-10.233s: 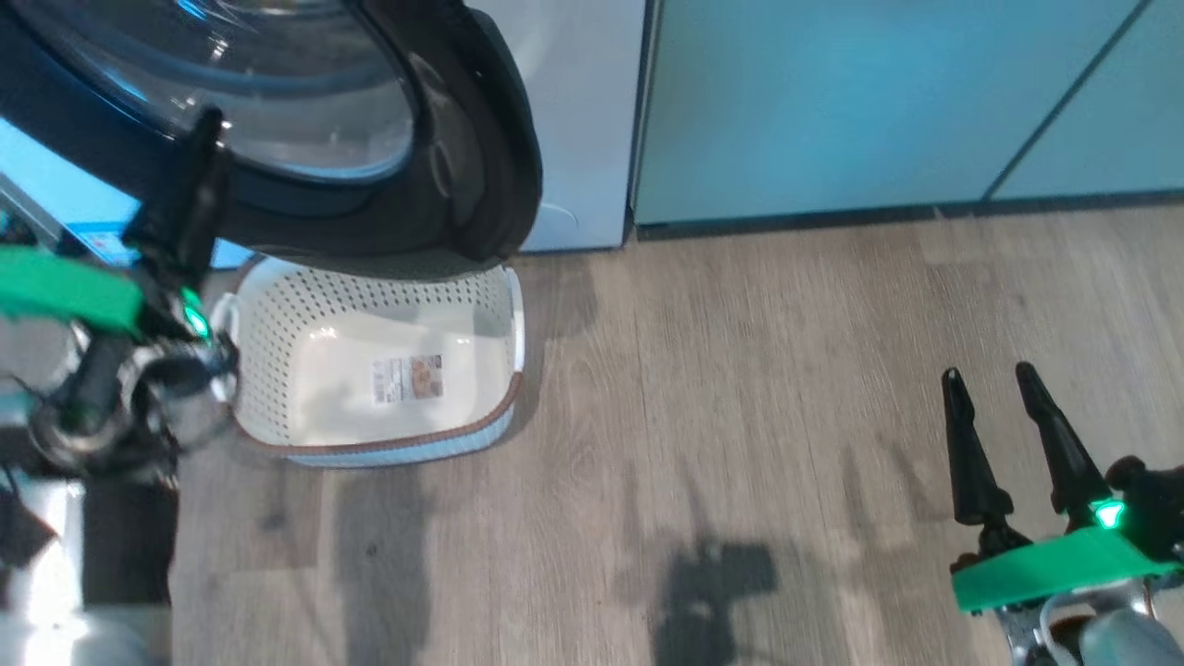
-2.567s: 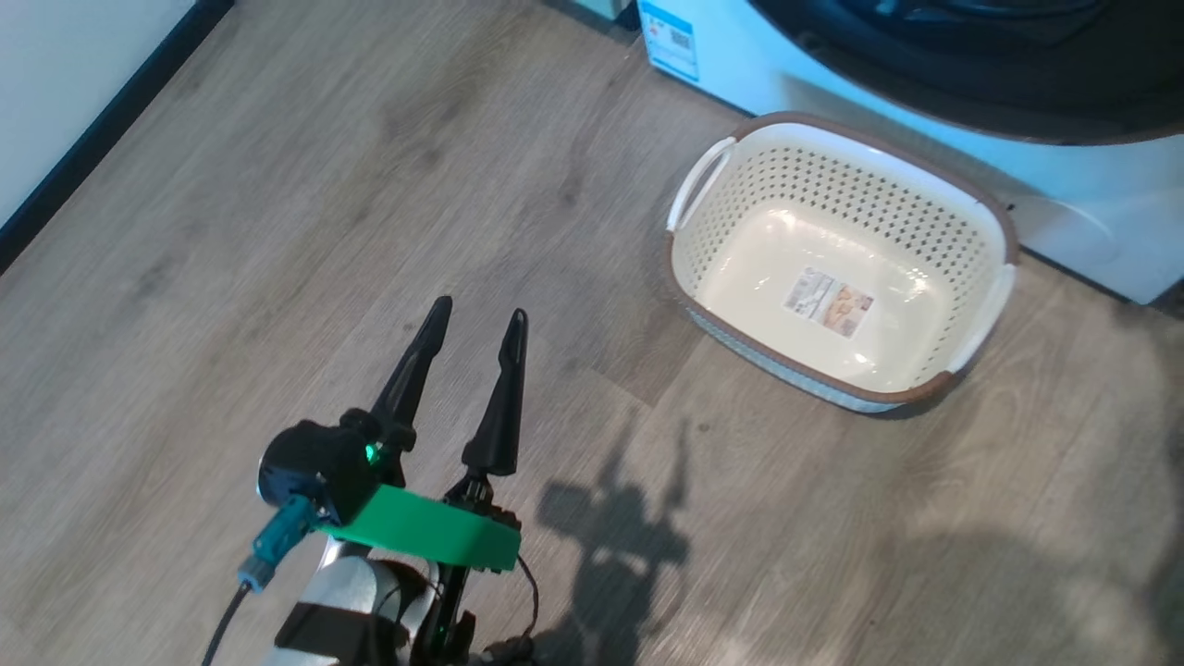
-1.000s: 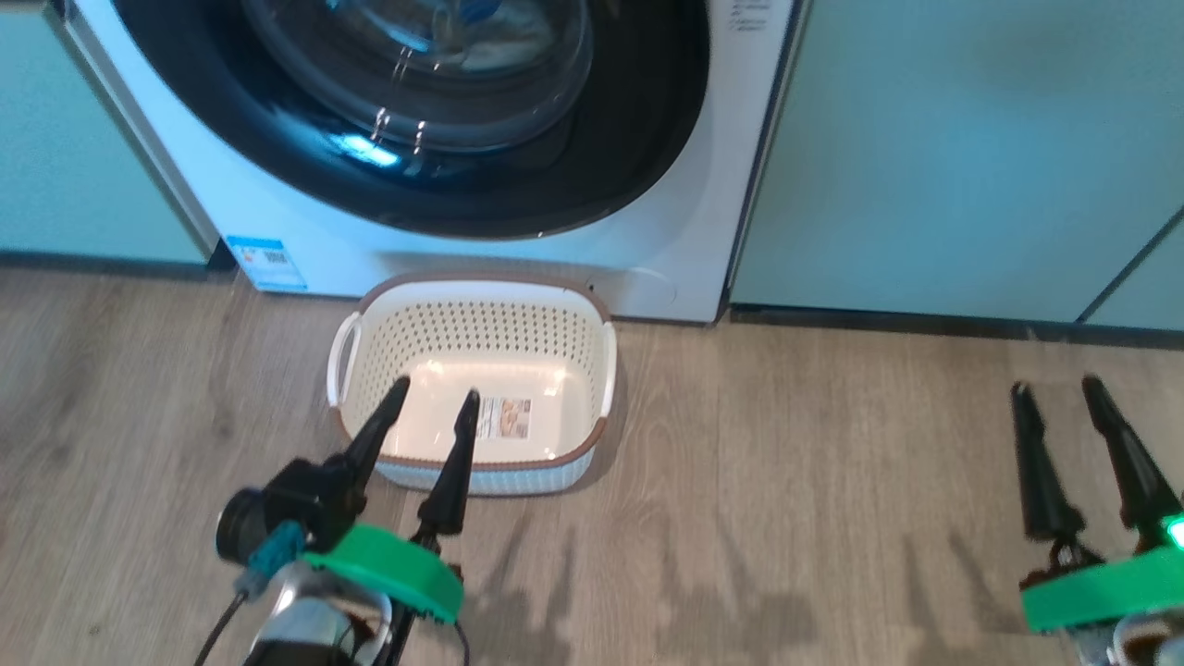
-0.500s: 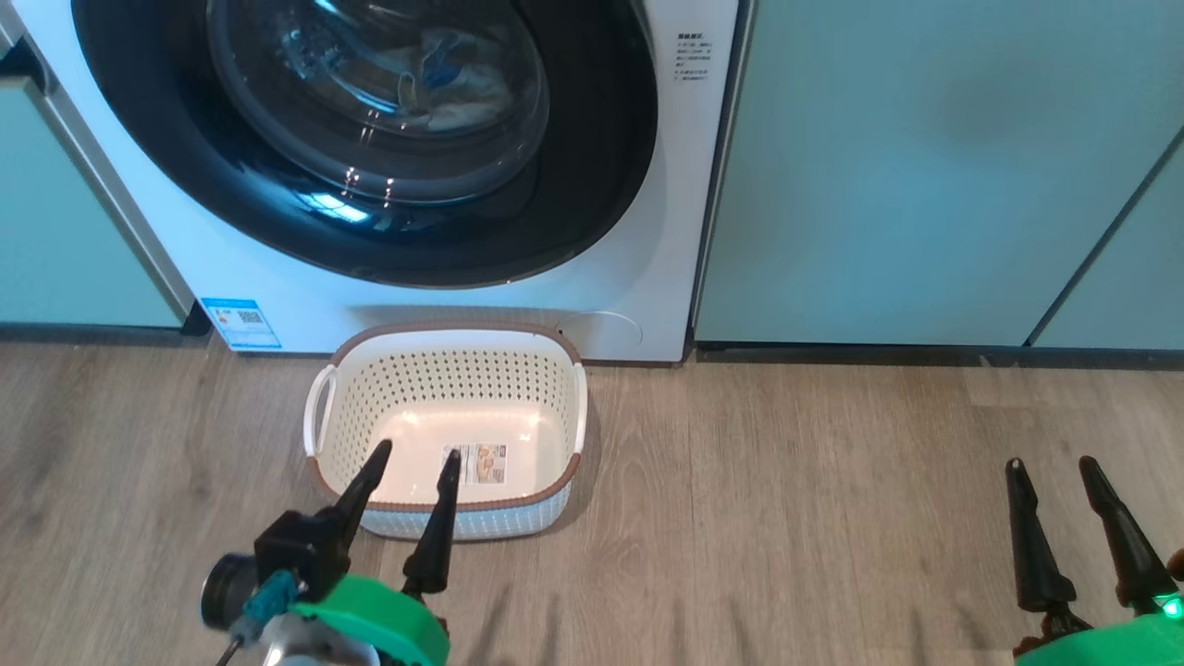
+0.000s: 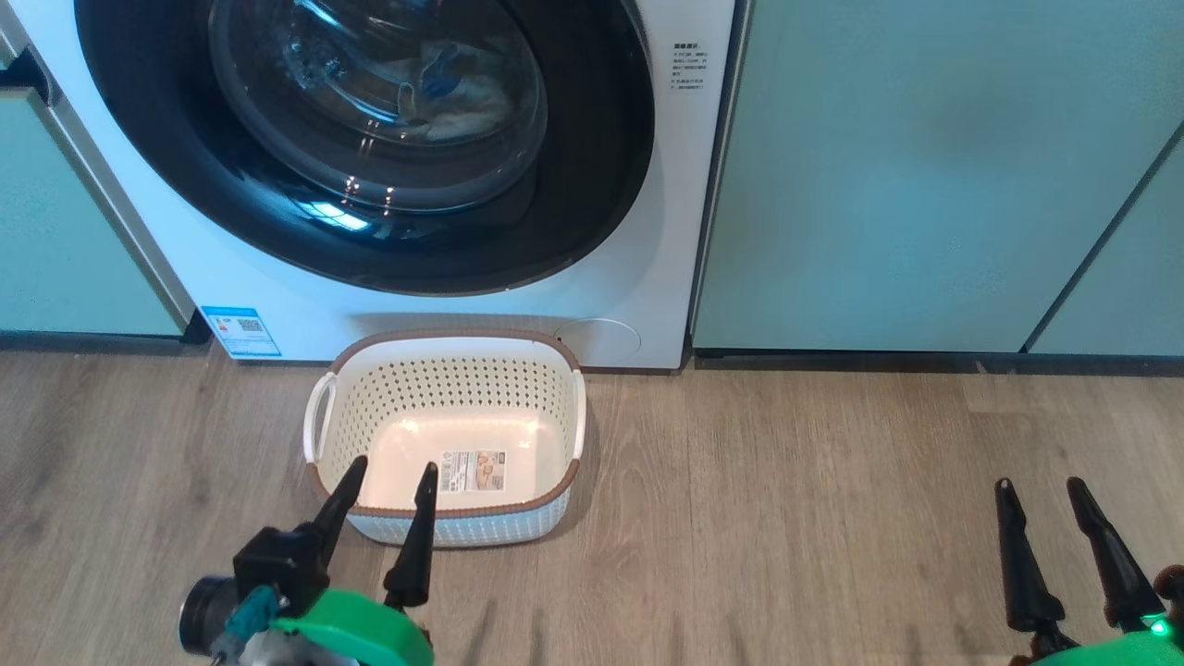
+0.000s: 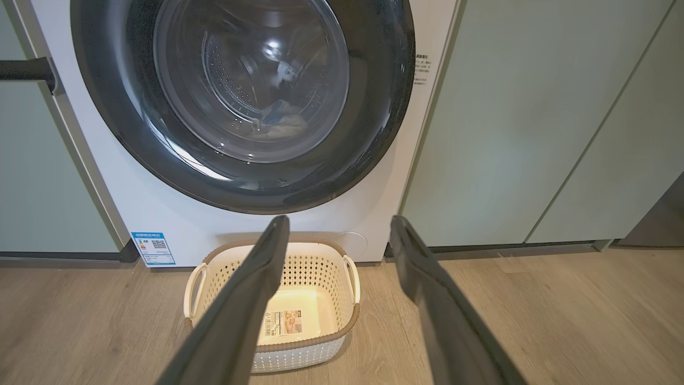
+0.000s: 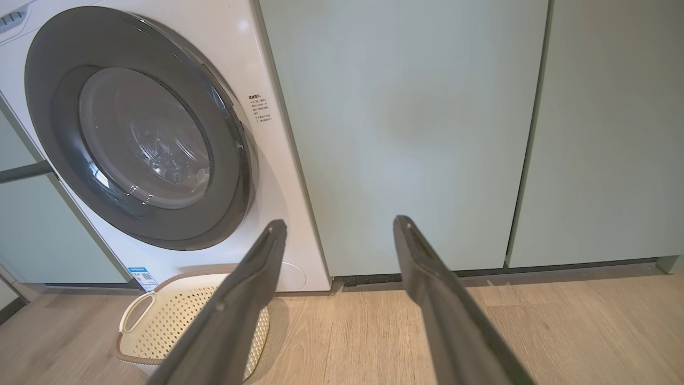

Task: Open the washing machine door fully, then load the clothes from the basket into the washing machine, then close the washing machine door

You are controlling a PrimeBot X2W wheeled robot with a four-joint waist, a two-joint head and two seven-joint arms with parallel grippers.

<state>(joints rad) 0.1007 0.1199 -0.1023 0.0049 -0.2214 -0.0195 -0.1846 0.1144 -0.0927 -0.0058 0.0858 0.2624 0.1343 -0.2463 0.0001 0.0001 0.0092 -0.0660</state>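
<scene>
As seen from the head view, pale green flat cabinet panels (image 5: 879,185) stand on both sides of the white front-loading washing machine (image 5: 305,314). Grey-brown wood-plank floor (image 5: 786,518) runs along the front. The large round washing machine door with glossy black rim and clear glass bowl (image 5: 597,185) sits shut, flush in the machine front. Pale cream clothes with blue trim (image 5: 462,97) are inside the drum, seen through the glass. The small rectangular cream-white perforated plastic basket with brown rim (image 5: 462,393) is on the floor just in front of the machine, below the door and between it and the left gripper. Its base is bare apart from a small printed label (image 5: 474,470).

The left gripper (image 5: 392,464) is at lower left with its two dark fingers spread wide, gripping nothing. Its tips overlap the basket's near rim in the head view; the left wrist view shows the basket ahead, apart from the fingers. The right gripper (image 5: 1038,483) is at lower right over bare floor, well apart from the basket, also spread wide and gripping nothing.

A dark bar handle (image 6: 26,69) juts at the left cabinet. A blue sticker (image 5: 240,331) sits at the machine's lower left corner and a round service flap (image 5: 599,338) just behind the basket.
</scene>
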